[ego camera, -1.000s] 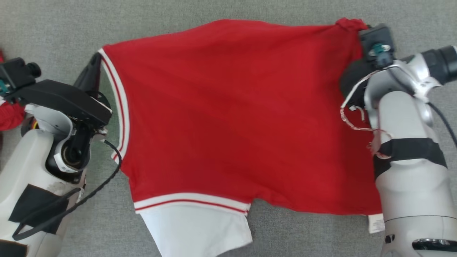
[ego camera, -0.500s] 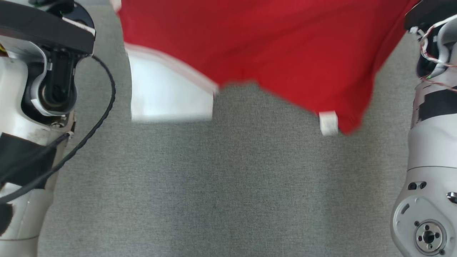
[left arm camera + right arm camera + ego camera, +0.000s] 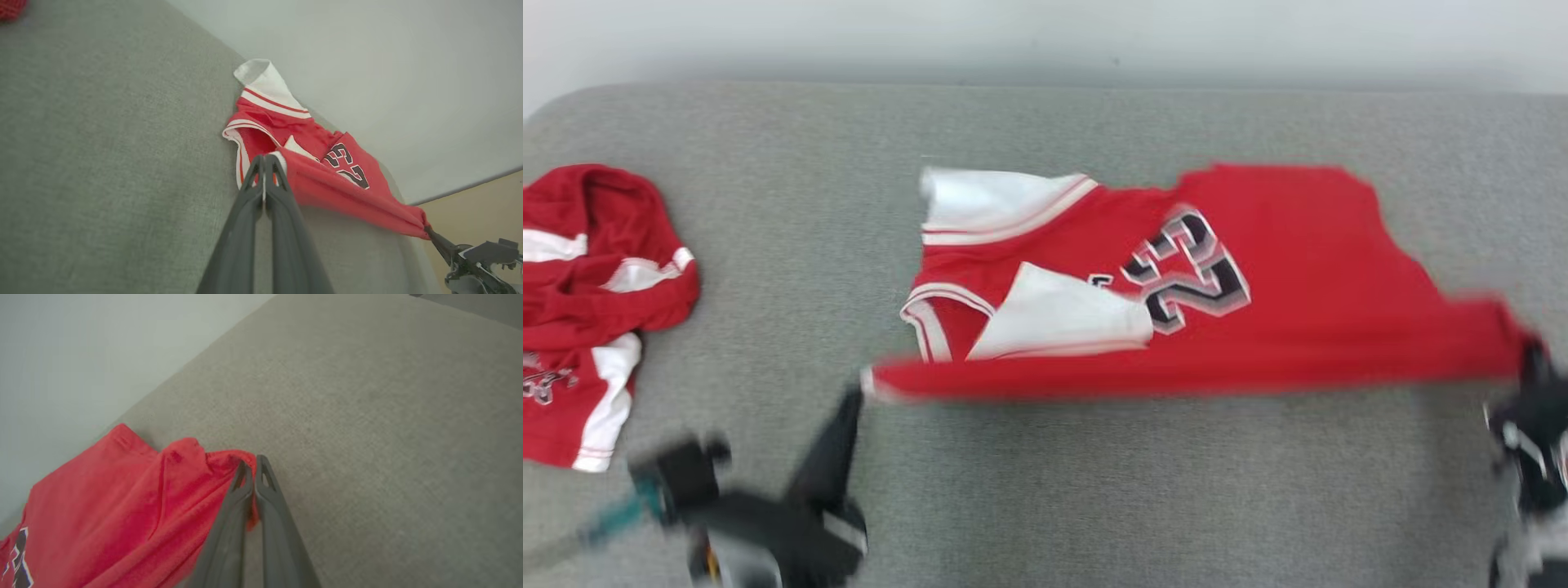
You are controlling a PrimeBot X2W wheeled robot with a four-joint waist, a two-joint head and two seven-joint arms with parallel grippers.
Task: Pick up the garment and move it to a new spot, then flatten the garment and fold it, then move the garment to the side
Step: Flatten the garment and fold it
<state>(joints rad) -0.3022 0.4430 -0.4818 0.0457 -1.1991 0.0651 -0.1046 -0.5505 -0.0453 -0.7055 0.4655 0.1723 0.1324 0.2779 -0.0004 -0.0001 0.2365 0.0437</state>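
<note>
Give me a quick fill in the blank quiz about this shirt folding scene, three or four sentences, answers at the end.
The left gripper and right gripper are each ____ on an end of the red jersey with black numerals. The jersey lies on a ____ fabric surface. A second, crumpled red-and-white garment lies to the robot's ____. The jersey's far sleeve is coloured ____.
Missing words: shut, grey, left, white.

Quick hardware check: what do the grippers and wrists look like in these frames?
Left gripper: two long dark grey fingers tapering to narrow tips. Right gripper: the same, with a small slot cut near each tip. In the blurred head view, a black housing with a teal part sits behind the left fingers; no markings are legible.
</note>
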